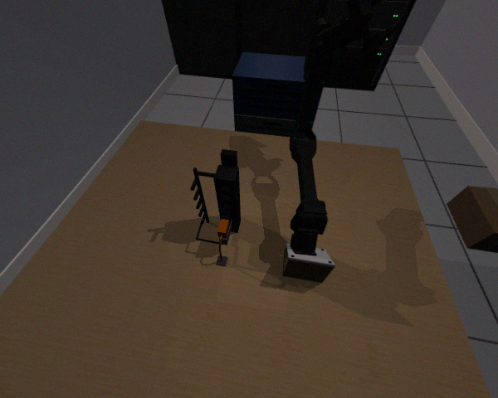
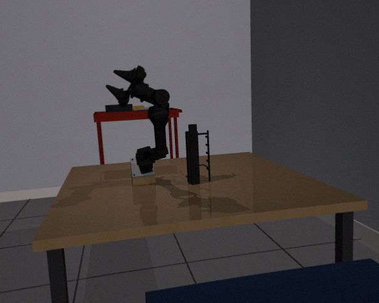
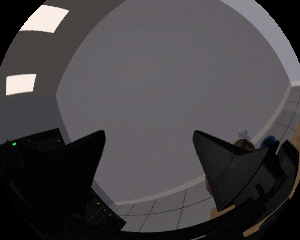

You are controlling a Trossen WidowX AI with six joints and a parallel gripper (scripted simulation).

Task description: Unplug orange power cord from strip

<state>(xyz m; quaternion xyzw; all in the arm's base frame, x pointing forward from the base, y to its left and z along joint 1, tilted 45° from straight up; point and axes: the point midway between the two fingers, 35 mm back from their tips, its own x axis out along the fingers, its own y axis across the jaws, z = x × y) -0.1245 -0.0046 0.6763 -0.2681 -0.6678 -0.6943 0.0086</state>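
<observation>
My pincer [image 2: 119, 83] gapes wide, empty, raised high above the surface [image 2: 281, 192]. Wrist view: two dark cone fingers against grey wall. Top view alone shows the orange plug [image 1: 224, 225] seated low in the upright black power strip [image 1: 227, 195]; its thin cord [image 1: 220, 248] hard to trace.

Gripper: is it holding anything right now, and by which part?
Nothing. The black parallel-jaw gripper is open, raised well above the wooden table, away from the orange plug.
</observation>
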